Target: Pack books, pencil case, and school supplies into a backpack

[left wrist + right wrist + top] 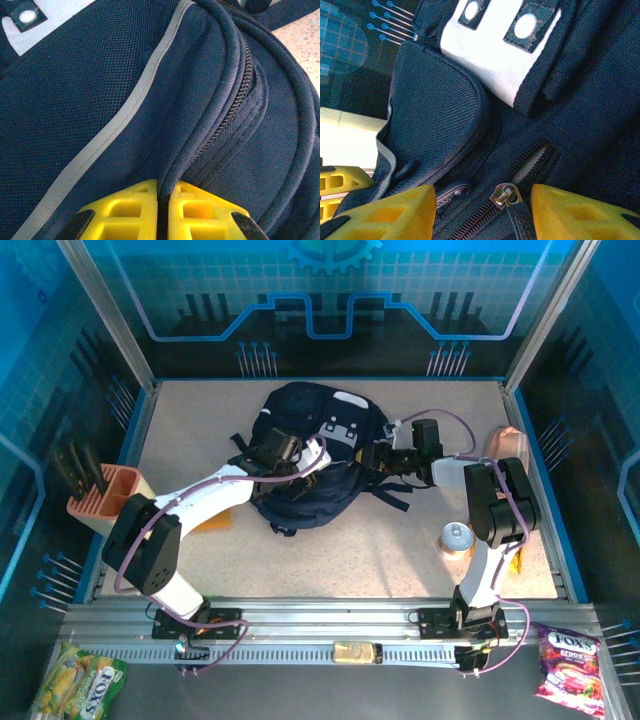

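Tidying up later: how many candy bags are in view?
2: green candy bag at the near-left corner, purple candy bag at the near-right; others may be hidden.

Speckled bench [350, 560] carrying five things.
The navy backpack [310, 455] lies at centre, a pink rack [105, 495] at the 9 o'clock edge, an orange-yellow pad [213, 523] at 8, the pencil case [508, 443] at 2, a can [456, 538] at 4.

arms [205, 495] white, black joints | cables [452, 412] purple | end effector fingers [125, 212] yellow
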